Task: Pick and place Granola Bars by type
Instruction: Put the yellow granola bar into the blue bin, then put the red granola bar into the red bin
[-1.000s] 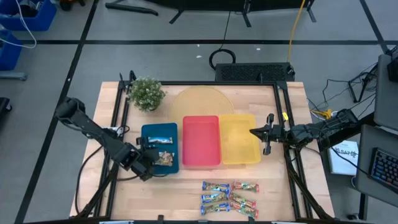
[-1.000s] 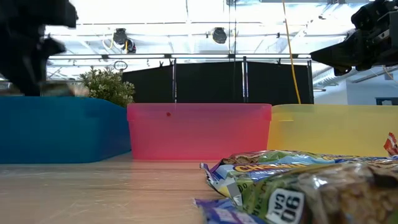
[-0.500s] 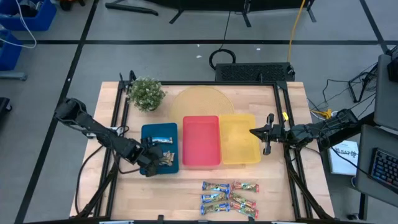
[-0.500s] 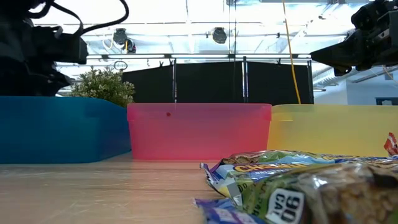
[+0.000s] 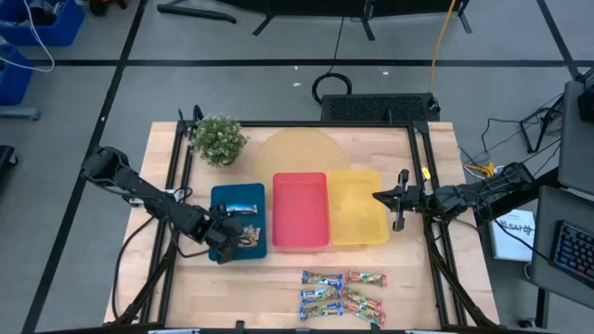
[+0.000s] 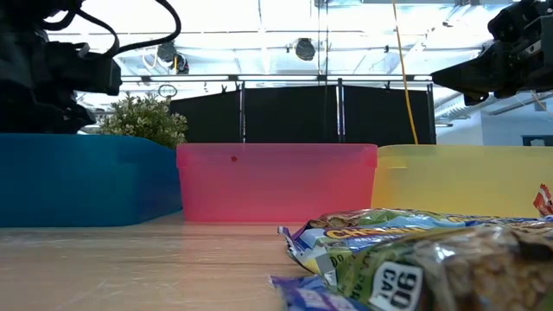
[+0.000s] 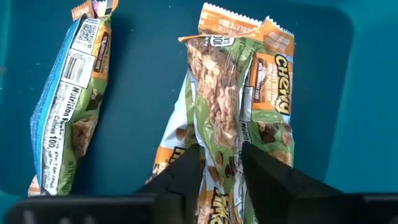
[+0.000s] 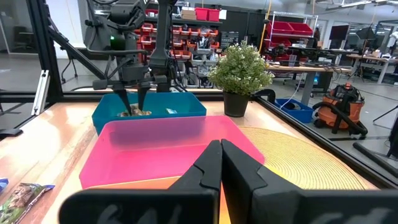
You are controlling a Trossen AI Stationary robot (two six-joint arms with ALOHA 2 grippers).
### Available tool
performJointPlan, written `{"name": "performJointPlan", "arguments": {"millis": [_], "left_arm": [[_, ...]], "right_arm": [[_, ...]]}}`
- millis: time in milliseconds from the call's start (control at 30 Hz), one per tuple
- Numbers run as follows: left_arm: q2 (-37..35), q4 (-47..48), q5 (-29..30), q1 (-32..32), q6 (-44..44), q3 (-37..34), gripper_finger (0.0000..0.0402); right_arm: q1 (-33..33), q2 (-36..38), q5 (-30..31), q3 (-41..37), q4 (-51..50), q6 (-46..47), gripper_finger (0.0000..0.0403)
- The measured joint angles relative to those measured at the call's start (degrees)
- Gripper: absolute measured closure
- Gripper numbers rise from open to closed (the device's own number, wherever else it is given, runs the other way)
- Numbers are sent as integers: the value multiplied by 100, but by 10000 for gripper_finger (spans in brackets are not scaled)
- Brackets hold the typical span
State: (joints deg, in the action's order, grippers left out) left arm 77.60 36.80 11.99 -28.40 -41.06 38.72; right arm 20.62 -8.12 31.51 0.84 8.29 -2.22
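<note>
The wooden table (image 5: 278, 288) carries three trays side by side: blue tray (image 5: 223, 197), red tray (image 5: 299, 211), yellow tray (image 5: 357, 206). The left gripper (image 5: 230, 238) hangs over the blue tray's near end, fingers (image 7: 186, 177) slightly apart above a tan-and-green bar (image 7: 217, 118); a blue bar (image 7: 65, 102) lies beside it. The right gripper (image 5: 394, 206) waits at the yellow tray's outer edge, fingers pressed together. More bars (image 5: 342, 294) sit clustered near the table's front edge.
</note>
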Motion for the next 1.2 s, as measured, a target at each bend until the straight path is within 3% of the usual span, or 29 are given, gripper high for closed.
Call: {"name": "performJointPlan", "arguments": {"millis": [233, 467, 600, 733, 867, 1033, 1200], "left_arm": [[0, 575, 2, 44, 90, 481, 200], [1, 1793, 108, 10, 380, 1726, 184], [-19, 2222, 671, -400, 871, 2523, 226], [-177, 2327, 1335, -850, 1351, 3141, 301], [-637, 2341, 1451, -1250, 1730, 3271, 384], [-1541, 2121, 2477, -1581, 2120, 2910, 395], [-2800, 194, 3094, -1492, 3447, 1585, 398]], "right_arm": [[0, 0, 0, -2, 2, 0, 403], [0, 0, 0, -2, 0, 2, 403], [0, 0, 0, 0, 0, -25, 403], [0, 0, 0, 0, -2, -66, 403], [0, 0, -1, 0, -2, -148, 403], [0, 0, -2, -2, 0, -149, 403], [0, 0, 0, -1, 16, -147, 403]]}}
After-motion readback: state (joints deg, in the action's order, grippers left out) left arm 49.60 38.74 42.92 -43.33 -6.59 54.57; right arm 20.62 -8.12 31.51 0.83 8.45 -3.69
